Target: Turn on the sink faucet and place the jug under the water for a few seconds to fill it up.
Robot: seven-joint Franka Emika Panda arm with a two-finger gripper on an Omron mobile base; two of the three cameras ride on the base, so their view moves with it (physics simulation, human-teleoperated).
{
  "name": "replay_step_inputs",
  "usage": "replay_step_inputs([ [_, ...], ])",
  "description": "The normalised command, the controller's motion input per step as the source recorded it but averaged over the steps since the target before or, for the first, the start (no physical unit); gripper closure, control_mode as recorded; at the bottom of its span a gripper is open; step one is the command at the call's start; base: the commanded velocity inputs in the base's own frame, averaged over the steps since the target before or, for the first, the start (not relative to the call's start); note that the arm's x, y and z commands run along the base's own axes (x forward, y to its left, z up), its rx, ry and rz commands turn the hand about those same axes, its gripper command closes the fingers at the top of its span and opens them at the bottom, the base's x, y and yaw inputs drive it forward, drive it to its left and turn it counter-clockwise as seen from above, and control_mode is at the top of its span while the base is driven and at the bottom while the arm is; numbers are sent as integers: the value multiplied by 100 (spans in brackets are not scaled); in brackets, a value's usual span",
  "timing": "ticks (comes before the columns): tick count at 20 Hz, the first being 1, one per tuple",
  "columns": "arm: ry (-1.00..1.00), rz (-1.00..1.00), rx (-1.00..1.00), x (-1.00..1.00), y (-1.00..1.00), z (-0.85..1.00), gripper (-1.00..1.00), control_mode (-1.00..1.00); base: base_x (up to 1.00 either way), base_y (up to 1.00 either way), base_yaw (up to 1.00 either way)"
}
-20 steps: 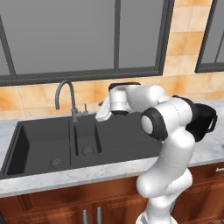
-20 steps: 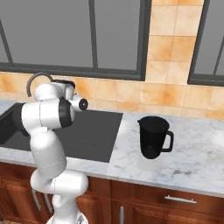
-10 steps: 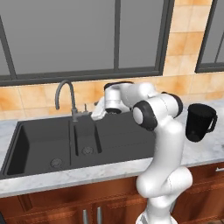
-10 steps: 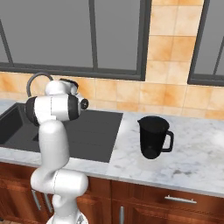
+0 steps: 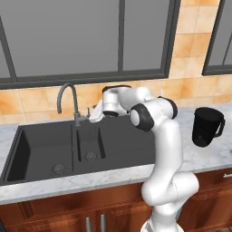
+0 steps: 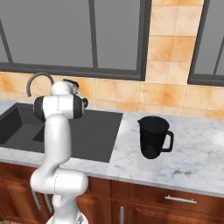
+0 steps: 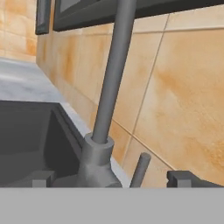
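Note:
The sink faucet (image 5: 68, 97) is a thin grey gooseneck at the back of the black sink (image 5: 41, 152). No water runs from it. My gripper (image 5: 94, 116) hovers just right of the faucet's base, above the sink's back rim. In the hand view the faucet stem (image 7: 111, 74) rises close ahead, its small lever (image 7: 140, 169) sticks out low on the right, and my gripper (image 7: 114, 180) is open, a fingertip on either side of the base. The black jug (image 5: 206, 127) stands upright on the counter far to the right; in the right base view the jug (image 6: 154, 136) has its handle facing right.
Orange wall tiles (image 5: 27, 102) and a dark-framed window (image 5: 120, 36) stand right behind the faucet. The marble counter (image 6: 192, 162) stretches to the right of the sink's drainboard (image 6: 94, 131). Wooden cabinets (image 6: 175, 203) run below.
The arm has leaned left, uncovering the jug in the left base view. The gripper has crept left, closer to the faucet's base. The jug has not moved.

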Motion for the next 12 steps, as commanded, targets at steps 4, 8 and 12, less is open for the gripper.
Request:
replay_step_inputs([
  [4, 0, 1, 1, 39, 10, -12, -100, -100, 0, 0, 0],
  [8, 0, 1, 1, 42, 9, -12, -100, -100, 0, 0, 0],
  [12, -1, 1, 0, 37, 7, -15, -100, -100, 0, 0, 0],
])
